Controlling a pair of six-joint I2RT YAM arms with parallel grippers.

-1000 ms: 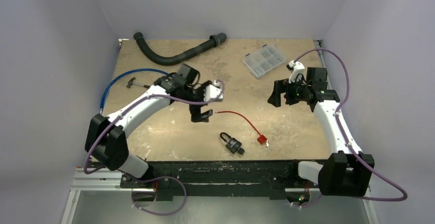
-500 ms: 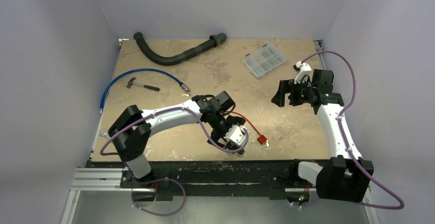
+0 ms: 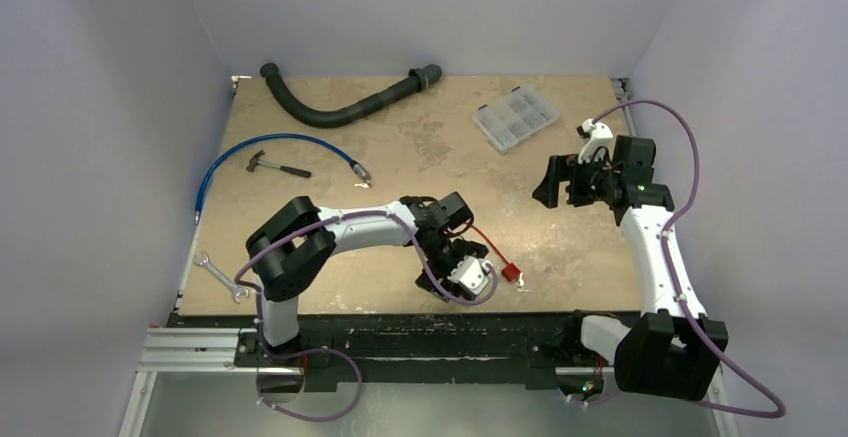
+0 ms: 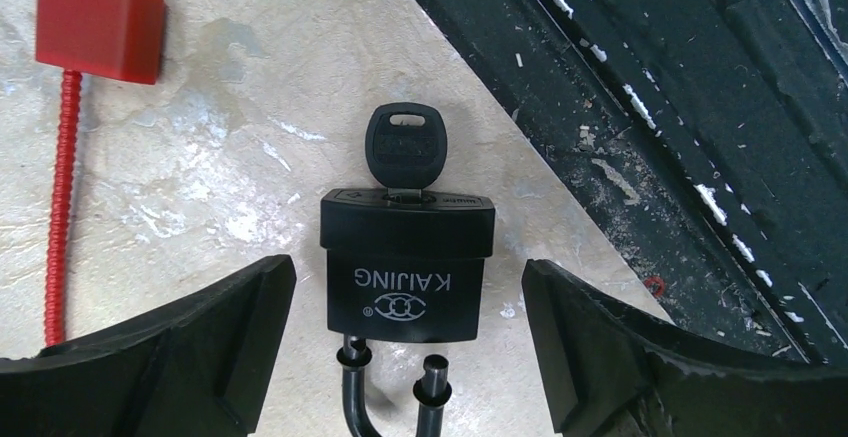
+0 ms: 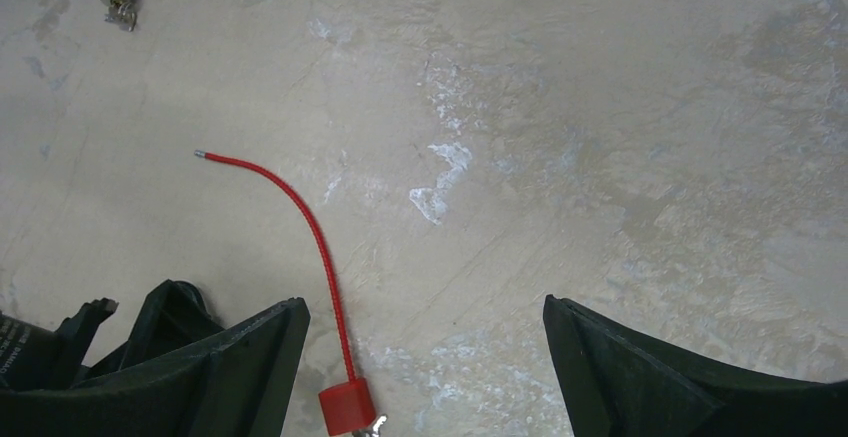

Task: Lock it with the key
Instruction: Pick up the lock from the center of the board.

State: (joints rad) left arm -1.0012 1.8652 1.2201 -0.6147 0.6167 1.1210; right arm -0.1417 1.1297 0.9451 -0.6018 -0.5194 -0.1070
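A black padlock (image 4: pixel 405 277) lies on the table near its front edge, its shackle (image 4: pixel 430 377) sprung open, with a black-headed key (image 4: pixel 403 147) in its keyhole. My left gripper (image 4: pixel 408 277) is open and straddles the padlock body, with a gap on each side. From above, the left gripper (image 3: pixel 462 275) hides the padlock. Just right of it lies the small red lock body (image 3: pixel 511 273) of the thin red cable (image 3: pixel 485 240). The tiny silvery key (image 5: pixel 372 424) pokes out at that red body (image 5: pixel 345 407). My right gripper (image 5: pixel 425 307) hangs open above bare table, holding nothing.
A grey hose (image 3: pixel 340 107) and a clear compartment box (image 3: pixel 515 117) lie at the back. A blue cable (image 3: pixel 250 147) and a small hammer (image 3: pixel 275 165) are at the left, a silver spanner (image 3: pixel 220 275) at the front left. The black front rail (image 4: pixel 650 107) runs just beyond the padlock.
My left arm swung from mid-table down to the front edge and now has its open jaws around the padlock. The right gripper drifted slightly right.
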